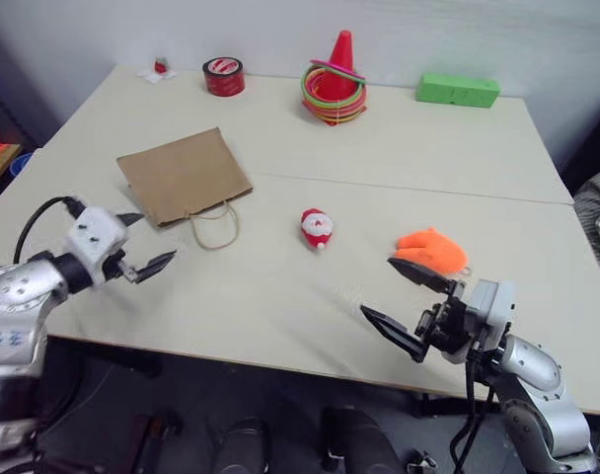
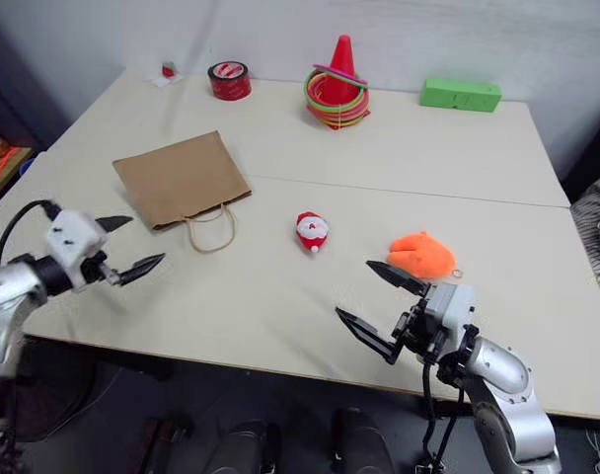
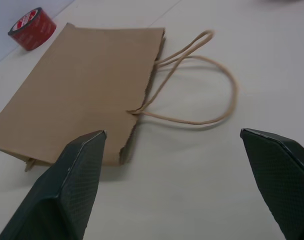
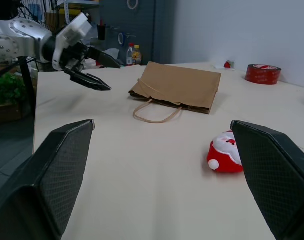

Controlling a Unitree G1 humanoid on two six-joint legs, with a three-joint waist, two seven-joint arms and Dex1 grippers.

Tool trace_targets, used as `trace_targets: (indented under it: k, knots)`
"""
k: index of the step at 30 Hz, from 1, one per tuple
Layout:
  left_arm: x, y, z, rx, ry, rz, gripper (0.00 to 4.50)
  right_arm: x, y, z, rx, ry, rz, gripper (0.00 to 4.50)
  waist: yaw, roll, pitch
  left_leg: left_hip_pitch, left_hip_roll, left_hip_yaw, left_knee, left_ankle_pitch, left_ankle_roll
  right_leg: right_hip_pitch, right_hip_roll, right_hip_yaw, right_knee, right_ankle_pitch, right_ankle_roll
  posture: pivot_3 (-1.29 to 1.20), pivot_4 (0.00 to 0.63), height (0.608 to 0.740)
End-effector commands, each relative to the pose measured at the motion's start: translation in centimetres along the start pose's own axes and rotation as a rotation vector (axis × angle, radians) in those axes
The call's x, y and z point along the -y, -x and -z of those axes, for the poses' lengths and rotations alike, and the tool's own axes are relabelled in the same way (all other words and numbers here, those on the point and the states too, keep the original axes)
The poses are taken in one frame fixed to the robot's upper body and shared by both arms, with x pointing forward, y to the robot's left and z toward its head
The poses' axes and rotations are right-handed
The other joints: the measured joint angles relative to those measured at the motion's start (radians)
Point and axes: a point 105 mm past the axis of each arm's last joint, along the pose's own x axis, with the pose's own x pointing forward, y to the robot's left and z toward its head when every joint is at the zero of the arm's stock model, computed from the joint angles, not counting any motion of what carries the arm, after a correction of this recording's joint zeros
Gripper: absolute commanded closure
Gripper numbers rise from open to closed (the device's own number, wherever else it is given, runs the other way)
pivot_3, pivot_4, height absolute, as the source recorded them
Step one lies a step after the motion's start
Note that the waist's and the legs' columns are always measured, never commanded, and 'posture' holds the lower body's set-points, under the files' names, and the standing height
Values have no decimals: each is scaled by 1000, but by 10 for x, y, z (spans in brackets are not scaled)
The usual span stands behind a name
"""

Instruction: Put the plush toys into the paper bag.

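The left gripper (image 1: 142, 243) hangs over the near left part of the table (image 1: 280, 296). Its two black fingers are spread wide and hold nothing. Just past it lies the paper bag (image 1: 185, 177), flat on the table, with its cord handles (image 1: 216, 226) on the near side, toward the middle. Far off at the back left sits a red roll of tape (image 1: 224, 76). In the middle of the table lies the red-and-white Santa toy (image 1: 317, 227), well apart from the bag. Behind it, at the far edge, stands a red cone with coloured rings (image 1: 335, 81). To the right lies the orange fish toy (image 1: 433, 251). The right gripper (image 1: 409, 302) is just in front of it, spread wide, with nothing in it. A green block (image 1: 457, 90) sits at the far right.
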Motion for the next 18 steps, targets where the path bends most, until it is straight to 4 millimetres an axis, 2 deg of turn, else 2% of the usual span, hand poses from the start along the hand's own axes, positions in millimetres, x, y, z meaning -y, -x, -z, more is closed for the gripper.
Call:
trace_targets:
  k: [1, 2, 5, 12, 16, 17, 18]
  knots:
    - [-7, -27, -4, 8, -46, -39, 0, -3, -5, 2, 15, 27, -4, 26, 0, -1, -1, -1, 0, 0, 1, 0, 0, 0, 0, -1, 0, 0, 1, 0, 150, 740]
    - [-6, -31, -4, 10, -50, -36, 0, -3, -5, 3, 15, 27, -4, 26, -2, -1, -1, -1, 0, 0, 2, 0, 0, 0, 0, -1, 0, 1, 1, 0, 150, 740]
    - [1, -49, -10, 47, -64, 10, 585, -5, -5, 10, 2, 38, 3, 0, -3, -1, -1, 0, 0, 1, 2, 0, 0, 0, 1, 0, 1, 1, 2, 0, 150, 740]
    - [3, -59, -15, 82, -40, 66, 2817, -8, -2, 18, -9, 43, 22, 0, -2, -2, 0, 0, 0, 1, 3, 1, -1, 0, 2, -1, 2, 1, 2, 0, 150, 740]
    - [11, -61, -17, 104, -17, 121, 4128, -8, -3, 20, -12, 42, 22, 0, -1, -2, 0, 0, 0, 1, 4, 1, -1, 0, 2, -1, 3, 1, 2, 0, 150, 740]
    - [13, -60, -19, 118, 0, 129, 4424, -8, -4, 20, -11, 45, 20, 0, -2, -2, 0, 0, 0, 1, 4, 1, -1, 0, 2, -1, 3, 1, 2, 0, 150, 740]
    - [13, -58, -22, 134, 24, 138, 4471, -7, -5, 20, -9, 46, 18, 0, -2, -2, 0, 0, 0, 1, 4, 1, -1, 0, 2, -1, 3, 1, 2, 0, 150, 740]
